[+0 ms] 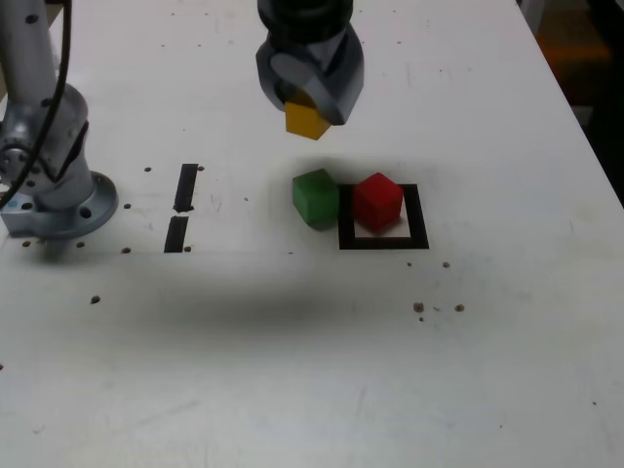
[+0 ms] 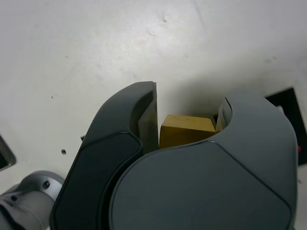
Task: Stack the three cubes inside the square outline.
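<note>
We see the grey robot hand [image 1: 310, 97] clamped on the small matte yellow cube [image 1: 305, 120], lifted above the white counter [image 1: 292, 370]. Red matte cube [image 1: 377, 201] sits inside the black tape square outline [image 1: 383, 241]; green matte cube [image 1: 315, 196] touches it at 9 o'clock, just outside.

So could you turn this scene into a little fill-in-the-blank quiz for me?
1. The gripper holds the ____ cube above the table.
2. The cube sitting inside the square outline is ____.
3. The green cube sits just ____ the outline, beside the red one.
4. The jaws are ____ on the cube they carry.

Missing words: yellow; red; outside; shut
</note>
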`<state>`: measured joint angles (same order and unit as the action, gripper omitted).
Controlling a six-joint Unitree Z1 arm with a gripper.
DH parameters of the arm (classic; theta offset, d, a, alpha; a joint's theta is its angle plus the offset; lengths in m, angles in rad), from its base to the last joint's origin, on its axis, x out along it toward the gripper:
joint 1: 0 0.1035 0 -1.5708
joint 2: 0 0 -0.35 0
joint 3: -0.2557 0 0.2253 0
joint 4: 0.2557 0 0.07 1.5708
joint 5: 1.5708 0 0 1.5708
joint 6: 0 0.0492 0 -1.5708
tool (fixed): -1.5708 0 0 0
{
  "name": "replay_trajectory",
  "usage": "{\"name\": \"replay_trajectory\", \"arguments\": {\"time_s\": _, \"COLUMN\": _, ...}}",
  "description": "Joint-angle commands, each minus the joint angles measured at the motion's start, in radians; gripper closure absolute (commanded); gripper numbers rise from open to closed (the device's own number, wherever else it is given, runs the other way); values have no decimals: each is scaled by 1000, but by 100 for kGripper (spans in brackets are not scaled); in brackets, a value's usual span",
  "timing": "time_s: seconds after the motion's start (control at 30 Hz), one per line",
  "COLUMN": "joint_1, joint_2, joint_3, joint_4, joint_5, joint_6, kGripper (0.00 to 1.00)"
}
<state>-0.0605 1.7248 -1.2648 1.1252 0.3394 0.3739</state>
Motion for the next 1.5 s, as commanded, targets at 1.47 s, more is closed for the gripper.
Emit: {"name": "replay_trajectory", "arguments": {"time_s": 1.47, "joint_1": -70, "joint_2": 118, "joint_3": -59, "joint_4": -208, "joint_5": -207, "joint_6": 246, "kGripper": 84}}
